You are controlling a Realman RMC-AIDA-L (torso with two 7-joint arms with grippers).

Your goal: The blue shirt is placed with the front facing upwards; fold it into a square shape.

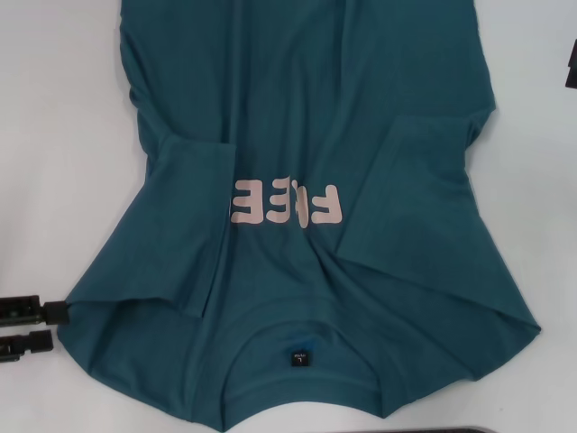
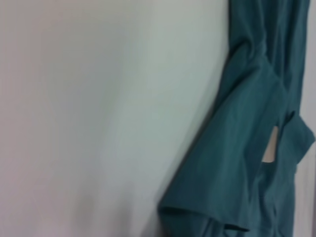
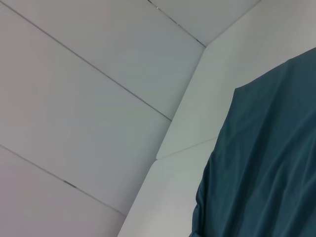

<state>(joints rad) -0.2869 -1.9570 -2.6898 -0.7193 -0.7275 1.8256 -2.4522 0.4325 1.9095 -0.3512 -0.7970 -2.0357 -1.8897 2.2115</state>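
Your blue shirt lies spread on the white table, collar nearest you, both sleeves folded inward. Your left gripper sits by its near-left corner, fingers apart.

The shirt is soft matt cloth, a fine knit that creases and folds easily; its letters look like a smooth, flat print, pale against the weave; the neck label at 6 o'clock is a small dark woven tag; the worktop is smooth, matt white, faintly sheened; the left gripper at 8 o'clock looks like matt black plastic or metal; in the right wrist view the wall panels are smooth and matt.
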